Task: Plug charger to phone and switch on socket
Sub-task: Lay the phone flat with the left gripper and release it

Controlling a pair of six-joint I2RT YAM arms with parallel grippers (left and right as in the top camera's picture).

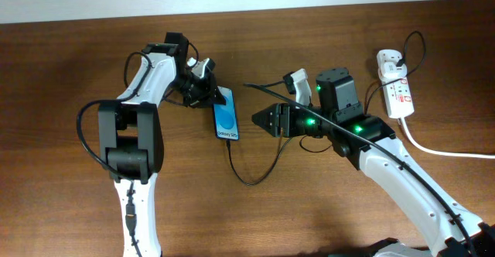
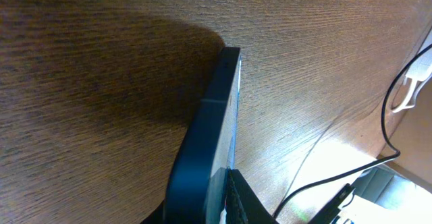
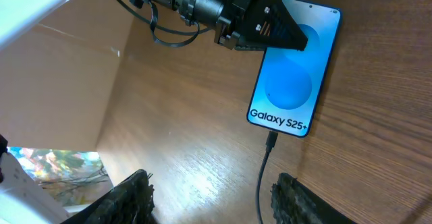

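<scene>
Phone (image 1: 225, 119) sits mid-scene, with the left gripper (image 1: 205, 89) clamped on its far end. Charger (image 3: 271, 142) plug tip is at the phone's near short edge; the cable loops away to the right. Right gripper (image 1: 257, 120) is just right of the phone, fingers apart and empty. Socket (image 1: 396, 87) is far right, well apart.

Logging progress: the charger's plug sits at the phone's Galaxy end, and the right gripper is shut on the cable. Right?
No: the right gripper is open, jaws apart, per the right wrist view. The plug of the charger is at the Galaxy end of the phone.
</scene>
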